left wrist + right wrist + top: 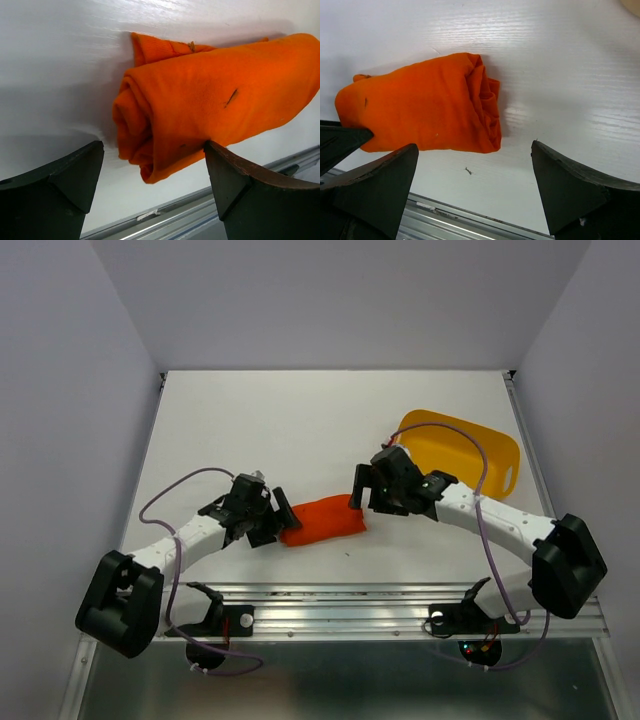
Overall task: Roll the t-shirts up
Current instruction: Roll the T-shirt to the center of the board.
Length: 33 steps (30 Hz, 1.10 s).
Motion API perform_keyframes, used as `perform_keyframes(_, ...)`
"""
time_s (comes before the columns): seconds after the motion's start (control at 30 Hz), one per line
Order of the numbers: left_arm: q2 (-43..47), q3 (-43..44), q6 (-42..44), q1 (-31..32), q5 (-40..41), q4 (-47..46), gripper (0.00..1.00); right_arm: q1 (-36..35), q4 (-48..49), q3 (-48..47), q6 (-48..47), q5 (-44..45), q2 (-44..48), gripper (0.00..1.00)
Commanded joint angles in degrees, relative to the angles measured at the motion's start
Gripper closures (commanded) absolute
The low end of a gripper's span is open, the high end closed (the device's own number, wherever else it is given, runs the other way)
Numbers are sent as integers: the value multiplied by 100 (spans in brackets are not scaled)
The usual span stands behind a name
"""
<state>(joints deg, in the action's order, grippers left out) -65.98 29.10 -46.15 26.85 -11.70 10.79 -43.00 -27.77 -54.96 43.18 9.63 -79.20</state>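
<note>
I see the t-shirt rolled up on my worktop, with the left tool and right tool both spread wide, one at each end.

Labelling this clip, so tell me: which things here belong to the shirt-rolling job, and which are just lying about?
Job: orange t-shirt, rolled up; left gripper, open; right gripper, open.
Lying about: yellow tub.

2 arms extend forward and inward from their bases, wrists angled down. The left gripper and right gripper point toward each other at centre, each with both fingers spread wide apart.
</note>
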Motion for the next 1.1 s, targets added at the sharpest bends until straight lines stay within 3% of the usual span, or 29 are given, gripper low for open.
perform_keyframes(0.0,-467,-107,194,-31,-753,-973,8,493,525,248,-187,-803,1,0)
perform_keyframes(0.07,-793,-80,317,-22,-938,-1034,10,679,913,450,-213,-1302,-78,2)
perform_keyframes(0.27,-1031,-1,361,-22,-1036,-1202,18,679,1300,556,-205,-1701,-500,2)
perform_keyframes(0.5,-1216,113,370,-31,-1018,-1219,21,679,1827,697,-29,-1570,-992,9)
perform_keyframes(0.73,-1277,140,423,-31,-895,-1105,21,679,1810,758,-73,-1200,-1054,9)
perform_keyframes(0.87,-1321,131,405,-31,-842,-1105,30,679,1906,837,-29,-1297,-1177,21)
perform_keyframes(0.9,-1339,122,396,-40,-834,-1114,32,679,1950,855,-3,-1314,-1186,29)
perform_keyframes(1.0,-1392,131,379,-40,-790,-1131,38,679,2144,890,42,-1393,-1238,37)
perform_keyframes(1.07,-1453,166,370,-31,-772,-1140,43,679,2284,908,68,-1437,-1317,48)
